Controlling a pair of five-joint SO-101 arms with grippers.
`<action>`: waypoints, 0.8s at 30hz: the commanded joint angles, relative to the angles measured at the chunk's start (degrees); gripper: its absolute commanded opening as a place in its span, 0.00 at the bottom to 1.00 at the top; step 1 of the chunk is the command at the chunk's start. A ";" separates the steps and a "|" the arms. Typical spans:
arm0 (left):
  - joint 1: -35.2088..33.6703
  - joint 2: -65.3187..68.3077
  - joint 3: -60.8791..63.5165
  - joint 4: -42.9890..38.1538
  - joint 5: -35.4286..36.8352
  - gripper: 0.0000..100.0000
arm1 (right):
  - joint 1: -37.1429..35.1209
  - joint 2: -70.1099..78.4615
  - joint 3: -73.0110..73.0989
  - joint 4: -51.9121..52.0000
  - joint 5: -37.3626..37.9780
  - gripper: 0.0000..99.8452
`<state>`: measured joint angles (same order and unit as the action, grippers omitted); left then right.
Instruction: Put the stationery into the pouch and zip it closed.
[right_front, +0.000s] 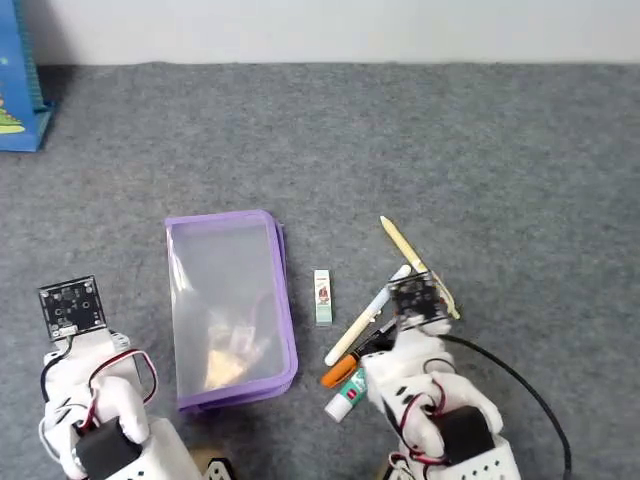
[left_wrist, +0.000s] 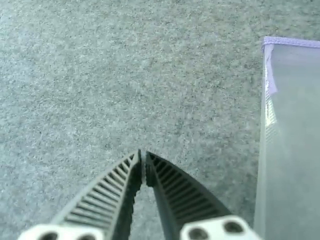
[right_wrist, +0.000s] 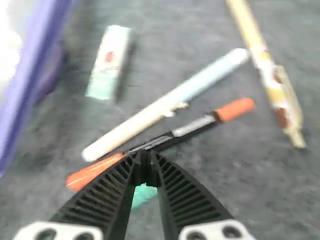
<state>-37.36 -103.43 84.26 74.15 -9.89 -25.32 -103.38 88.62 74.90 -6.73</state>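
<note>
My left tool (left_wrist: 144, 170) has its two halves pressed together with nothing in them. It hangs over the bare bench (left_wrist: 100, 75) near the front edge, just beside the pouch (left_wrist: 292, 140). My right tool (right_wrist: 146, 167) is pressed together too, with its tips right over the black pen (right_wrist: 192, 126). A green stick (right_wrist: 142, 196) lies under it. Farther off are the white pen (right_wrist: 165, 107), then the little block (right_wrist: 107, 62) beside the pouch, and the yellow pen (right_wrist: 265, 70) farthest.

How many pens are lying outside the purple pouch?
3: a yellow pen farthest from the pouch, a white pen next to it, an orange-black pen by the right claw. More may be hidden.
</note>
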 joint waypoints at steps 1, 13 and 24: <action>-0.26 -0.70 -3.21 0.18 -0.35 0.02 | -6.20 -0.48 -5.01 -1.10 -0.70 0.01; -0.09 -0.70 -3.21 0.18 -0.35 0.02 | -22.20 6.20 -15.30 -1.27 -5.45 0.01; -0.09 -0.70 -3.21 0.18 -0.35 0.02 | -23.43 54.73 -37.10 -5.76 -13.45 0.01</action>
<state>-37.36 -103.43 84.26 74.15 -9.89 -48.53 -61.01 58.29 72.70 -17.98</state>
